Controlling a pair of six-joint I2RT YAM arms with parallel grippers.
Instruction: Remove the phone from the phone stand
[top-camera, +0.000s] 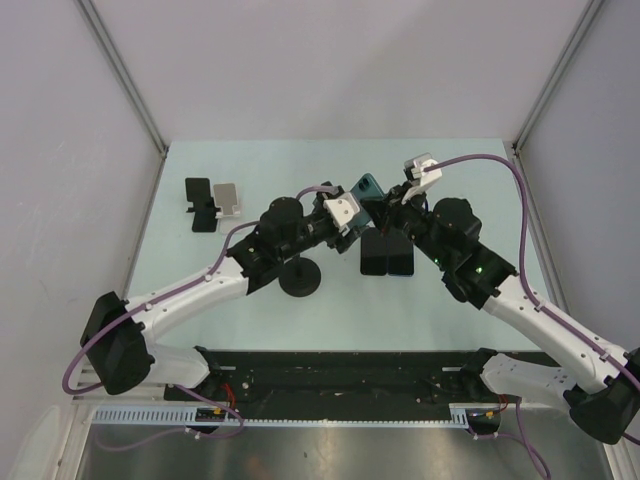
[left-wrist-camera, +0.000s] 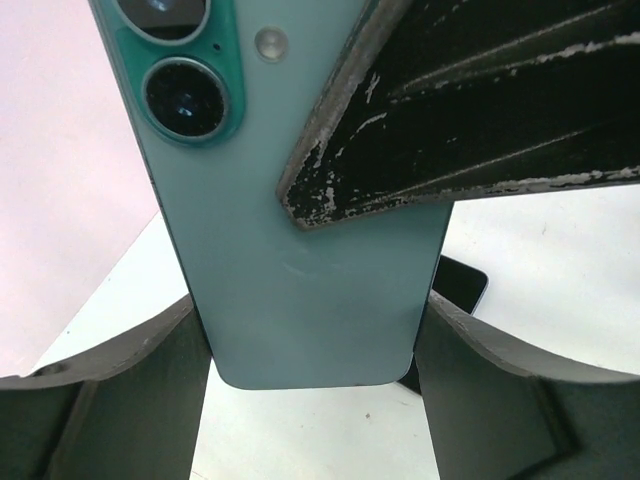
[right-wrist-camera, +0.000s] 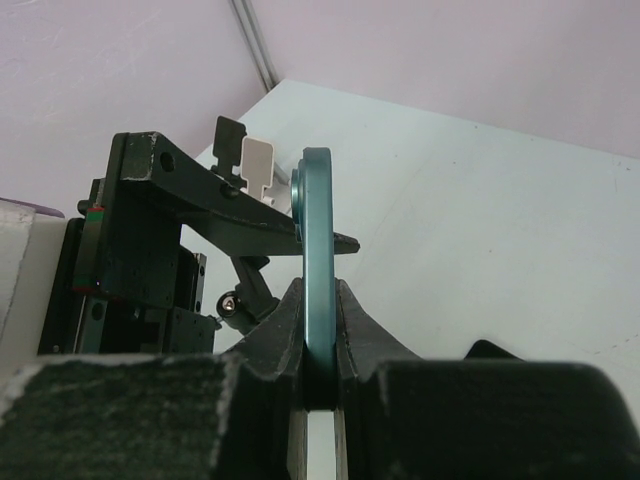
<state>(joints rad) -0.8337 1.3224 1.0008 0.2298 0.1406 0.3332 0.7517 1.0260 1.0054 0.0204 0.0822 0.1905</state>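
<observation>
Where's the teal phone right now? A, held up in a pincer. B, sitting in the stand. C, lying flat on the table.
A: in the right wrist view the right pincer is clamped on both faces of the teal phone, clear of the table.

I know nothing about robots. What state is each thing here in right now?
round-based stand: on the table, no phone on it.
teal phone: off that stand, held in the air.
right end effector: shut on the teal phone.
left end effector: fingers flank the phone; grip unclear.
dark phones: lying flat on the table.
small stands: upright, empty.
</observation>
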